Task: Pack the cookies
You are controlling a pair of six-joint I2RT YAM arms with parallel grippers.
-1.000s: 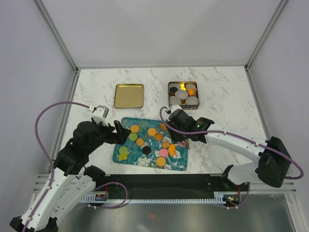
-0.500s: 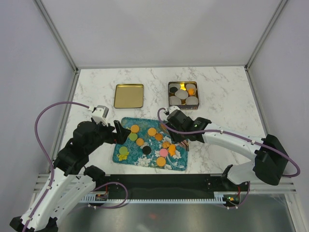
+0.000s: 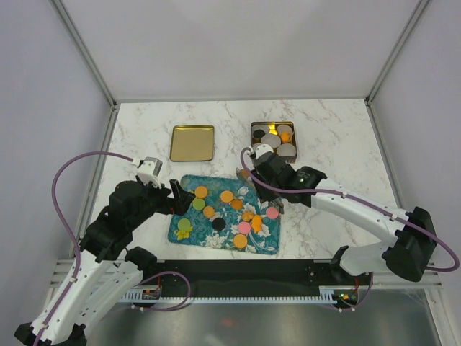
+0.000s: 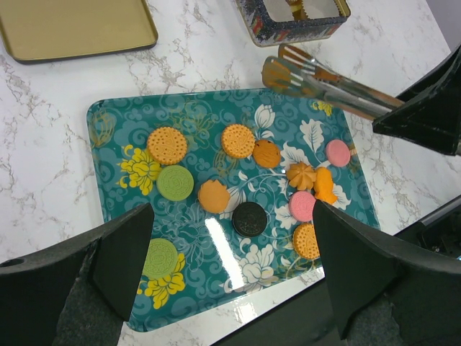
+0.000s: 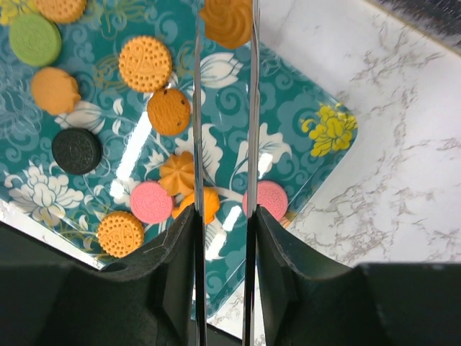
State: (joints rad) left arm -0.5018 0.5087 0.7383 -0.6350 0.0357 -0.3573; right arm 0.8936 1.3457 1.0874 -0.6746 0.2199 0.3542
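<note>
Nearest, the left jaws gape wide over the teal floral tray (image 4: 115, 133), where round orange, green, pink and black cookies (image 4: 167, 145) lie scattered. Beyond, the right jaws pinch one orange swirl-topped cookie (image 5: 227, 23) by its rim, lifted clear. So thin a hold could let it twist free short of the far patterned square tin (image 3: 272, 123). It looks ridged, dry, brittle.

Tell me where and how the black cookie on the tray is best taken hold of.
Probably pinch the black cookie across its rim, at two opposite edges, coming straight down from above. It lies flat on the tray, so only the rim offers a hold. Keep clear of the orange cookie beside it.
</note>
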